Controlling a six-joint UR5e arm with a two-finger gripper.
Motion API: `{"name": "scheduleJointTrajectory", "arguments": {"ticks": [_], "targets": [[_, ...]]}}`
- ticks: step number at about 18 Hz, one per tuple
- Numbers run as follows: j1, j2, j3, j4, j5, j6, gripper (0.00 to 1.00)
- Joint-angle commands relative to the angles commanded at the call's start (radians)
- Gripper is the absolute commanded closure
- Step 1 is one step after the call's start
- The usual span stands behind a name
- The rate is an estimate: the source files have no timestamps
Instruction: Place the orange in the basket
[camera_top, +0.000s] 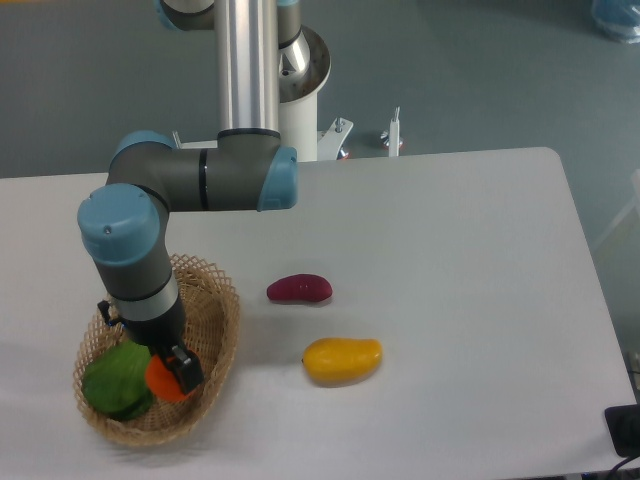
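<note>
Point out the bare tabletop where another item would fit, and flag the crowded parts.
Bare: the wide right side of the table beyond the mango, and the far strip behind the purple vegetable. Crowded: the basket at front left, where the gripper holds the orange beside the green vegetable.

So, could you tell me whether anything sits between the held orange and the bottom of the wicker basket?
Nothing visible does. The small round orange hangs in the jaws inside the rim of the oval tan wicker basket; the leafy green vegetable lies just beside it, toward the basket's left end.
</note>
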Motion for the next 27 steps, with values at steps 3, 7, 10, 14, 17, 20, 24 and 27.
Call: {"name": "scheduleJointTrajectory", "arguments": {"ticks": [3, 7, 10, 14, 17, 20, 24, 27], "targets": [[-0.002, 0.014, -0.009, -0.003, -0.003, 0.000, 0.00], [0.000, 0.018, 0.000, -0.005, -0.002, -0.026, 0.00], [0.061, 0.023, 0.011, -0.003, 0.009, -0.043, 0.00], [0.202, 0.025, 0.032, 0.003, 0.006, -0.023, 0.00], [0.276, 0.020, 0.064, 0.003, 0.005, 0.001, 0.00], [0.351, 0.015, 0.081, 0.002, -0.005, 0.043, 0.00], [0.483, 0.005, 0.072, -0.014, -0.051, 0.167, 0.00], [0.590, -0.001, 0.081, -0.072, -0.076, 0.322, 0.00]]}}
